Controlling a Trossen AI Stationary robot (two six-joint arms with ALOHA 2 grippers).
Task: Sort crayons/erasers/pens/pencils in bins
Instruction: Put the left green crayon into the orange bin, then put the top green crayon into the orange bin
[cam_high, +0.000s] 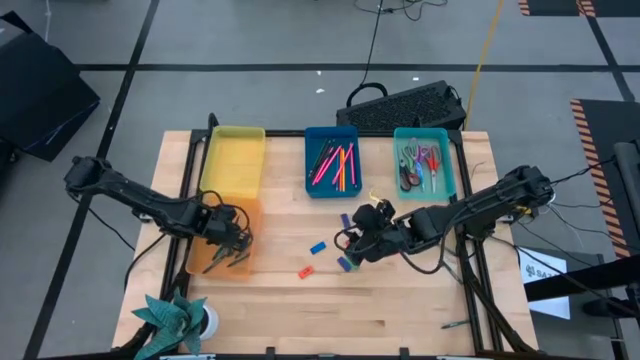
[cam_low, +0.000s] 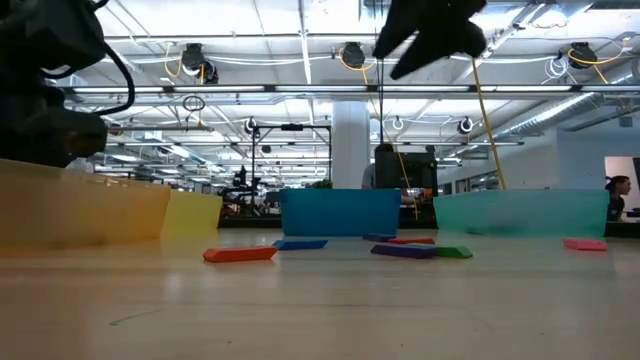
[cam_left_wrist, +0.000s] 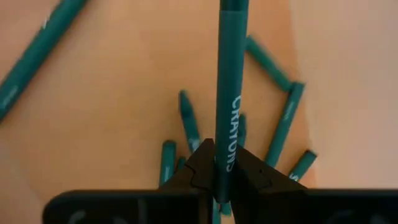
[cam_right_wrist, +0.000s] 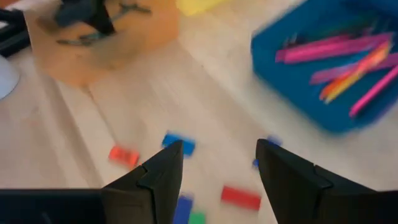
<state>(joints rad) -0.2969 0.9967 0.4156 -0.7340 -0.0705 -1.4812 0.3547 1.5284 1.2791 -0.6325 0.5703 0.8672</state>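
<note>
While the left gripper (cam_left_wrist: 222, 177) clenches a crayon (cam_left_wrist: 230, 93) over the crayon-filled orange bin (cam_high: 222, 238), the right gripper (cam_right_wrist: 217, 168) hangs released.

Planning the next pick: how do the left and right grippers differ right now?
The left gripper is shut on a teal crayon over the orange bin; the right gripper is open and empty. The left hangs above binned crayons; the right hovers over loose erasers on the table. The left points downward; the right is tilted about halfway to level.

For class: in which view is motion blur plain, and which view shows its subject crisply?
Right wrist view: the blue bin and its sticks smear, as do the erasers, behind the open right end effector. Left wrist view: sharp, the lettering readable on the teal crayon gripped by the left end effector.
</note>
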